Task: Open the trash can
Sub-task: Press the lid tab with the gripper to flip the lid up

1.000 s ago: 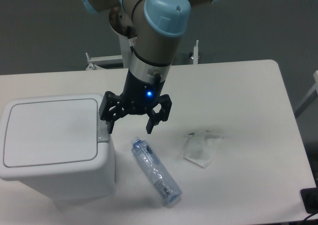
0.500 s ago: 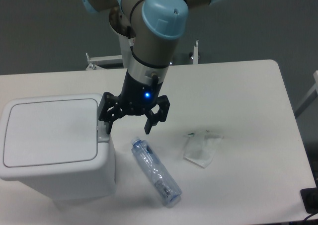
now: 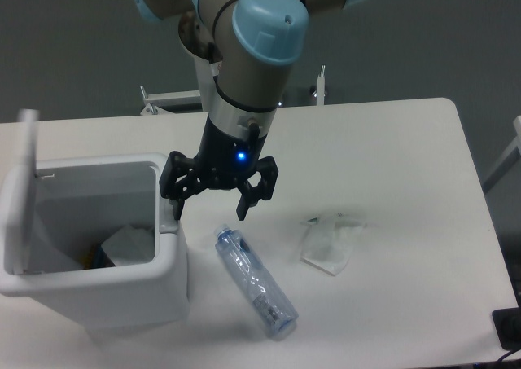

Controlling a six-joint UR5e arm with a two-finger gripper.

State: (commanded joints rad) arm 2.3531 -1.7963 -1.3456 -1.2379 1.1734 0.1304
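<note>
with the bin (image 3: 98, 292) at the table's (image 3: 407, 157) front left corner showing its lid (image 3: 27, 190) upright and paper inside, we judge the opening done, so our gripper (image 3: 209, 209), fingers spread and empty over the button corner, need only lift clear.

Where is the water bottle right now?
The plastic bottle lies on its side on the white table, near the front edge, between the open trash can and the crumpled clear wrapper, just below the gripper.

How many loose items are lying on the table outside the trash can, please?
2: a plastic bottle just right of the trash can, and a crumpled clear wrapper further right. More may be hidden behind the arm.
</note>
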